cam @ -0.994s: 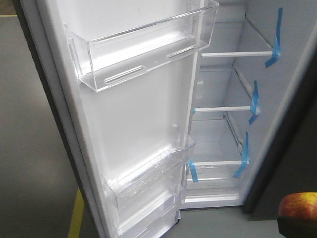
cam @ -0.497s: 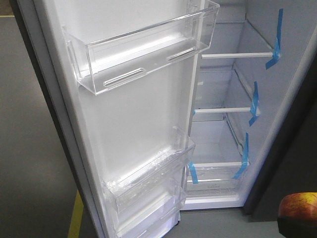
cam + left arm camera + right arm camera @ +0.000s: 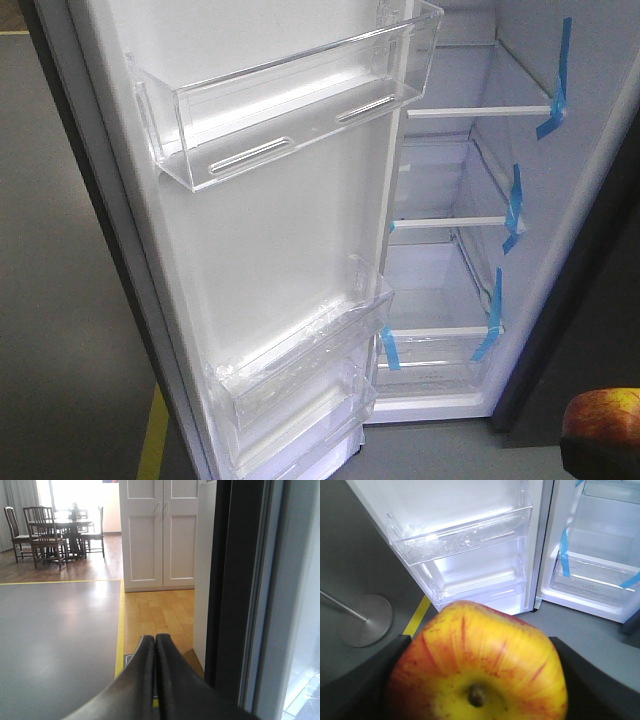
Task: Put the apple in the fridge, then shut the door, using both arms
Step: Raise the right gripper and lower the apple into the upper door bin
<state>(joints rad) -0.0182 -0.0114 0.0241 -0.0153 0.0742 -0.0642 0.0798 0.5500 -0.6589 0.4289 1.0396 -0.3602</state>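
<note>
Since barely anything had shifted over that last second, I'd call it a stall more than progress. The door (image 3: 290, 230) had crept a hair across the front view early on and then sat still, swung wide open off the fridge (image 3: 575, 180). The apple (image 3: 477, 655) had only sunk a touch lower in that view's corner. My right gripper (image 3: 479, 690) was pinching the apple from both sides, stem dip facing the wrist camera, still outside the fridge and low down in front of it. My left gripper (image 3: 155, 647) had its fingers pressed together on nothing, out on the fridge's door side, just beside the door's dark edge. So by my read the placing step hadn't really started. The apple still needed carrying into the fridge, and then the door needed shutting.
</note>
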